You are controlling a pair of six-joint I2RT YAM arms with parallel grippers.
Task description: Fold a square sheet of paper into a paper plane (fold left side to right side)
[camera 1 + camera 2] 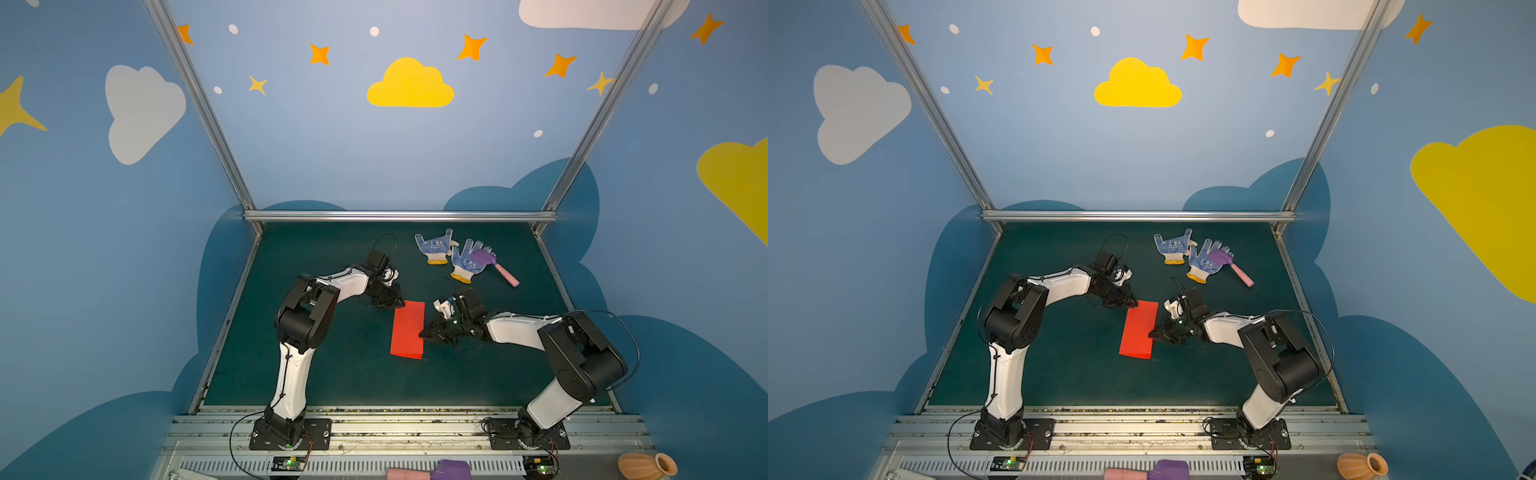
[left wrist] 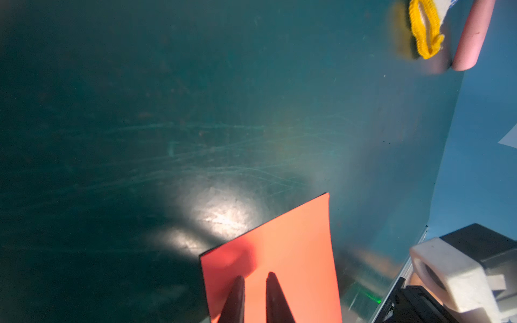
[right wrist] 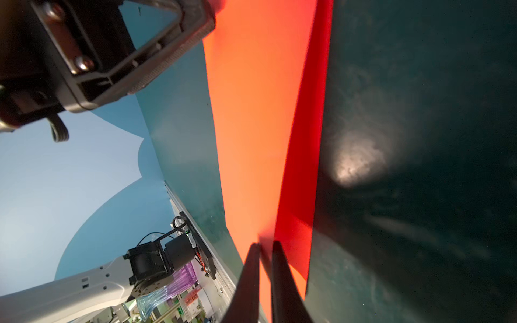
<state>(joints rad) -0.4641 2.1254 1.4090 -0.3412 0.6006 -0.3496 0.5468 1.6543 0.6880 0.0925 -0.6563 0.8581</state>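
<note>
One red paper [image 1: 408, 328] edge sits in right claw [image 1: 422, 333].

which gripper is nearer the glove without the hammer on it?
Left. The left gripper is at the folded red paper's far corner, the end toward the glove. The right gripper is shut on the paper's right edge, nearer the robot's bases.
</note>
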